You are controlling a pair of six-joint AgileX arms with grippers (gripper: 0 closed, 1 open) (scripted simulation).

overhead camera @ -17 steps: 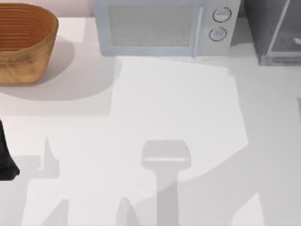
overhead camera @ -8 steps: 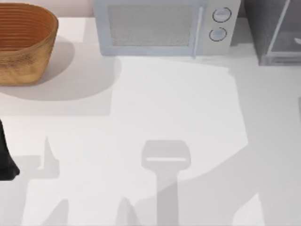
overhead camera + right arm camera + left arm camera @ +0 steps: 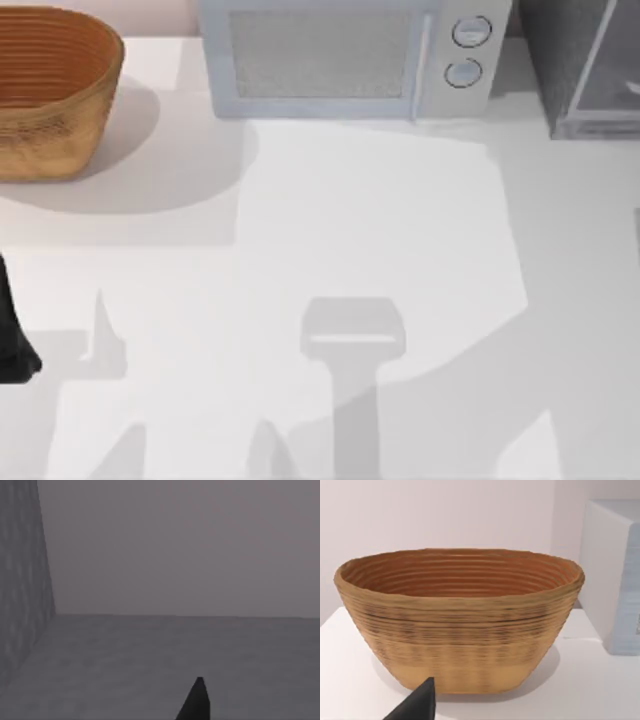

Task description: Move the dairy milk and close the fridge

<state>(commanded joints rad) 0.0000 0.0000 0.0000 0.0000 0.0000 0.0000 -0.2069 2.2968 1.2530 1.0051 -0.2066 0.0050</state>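
Top view overhead, left wrist faces basket

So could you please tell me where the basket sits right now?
In the top view the basket stands at the table's far left corner, left of the microwave; the left wrist view faces it.

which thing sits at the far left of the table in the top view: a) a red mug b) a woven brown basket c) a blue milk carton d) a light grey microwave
b: the woven brown basket sits at the table's far left, with the light grey microwave with two round knobs to its right.
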